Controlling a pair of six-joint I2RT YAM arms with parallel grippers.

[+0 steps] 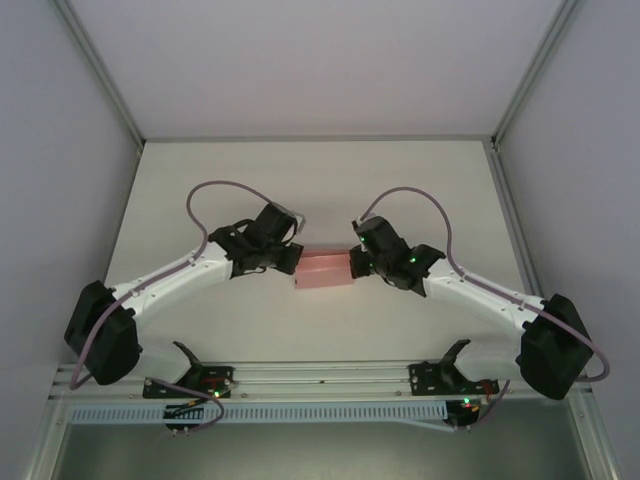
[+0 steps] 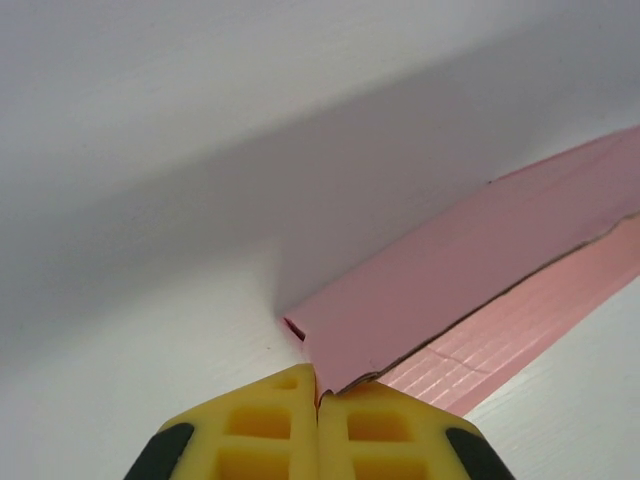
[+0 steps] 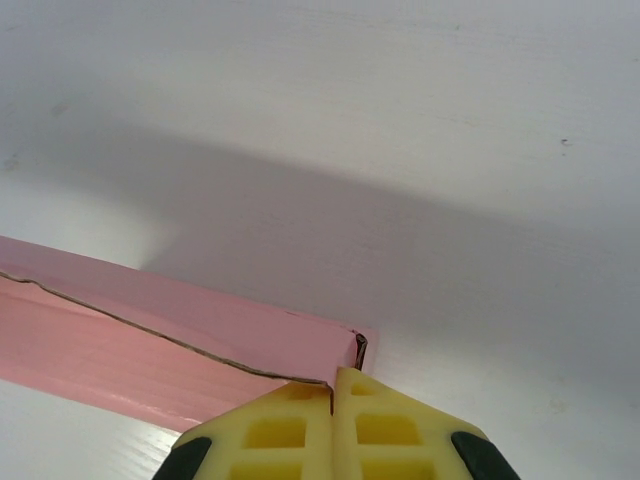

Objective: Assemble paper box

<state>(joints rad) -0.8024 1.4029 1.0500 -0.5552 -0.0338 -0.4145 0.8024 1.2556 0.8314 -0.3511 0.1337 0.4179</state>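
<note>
The jaws of the left gripper (image 2: 318, 398) are closed on 1 end of the paper box (image 2: 470, 280); those of the right gripper (image 3: 333, 392) are pinched on the opposite end. The box is spanned between them. Opening is judged in hand; a coordinated 2-arm spread is called for.

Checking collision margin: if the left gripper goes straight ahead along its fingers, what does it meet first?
The thin pink paper box: the left gripper is shut on its edge, so it would push into the card at once. What comes beyond it is unclear.
</note>
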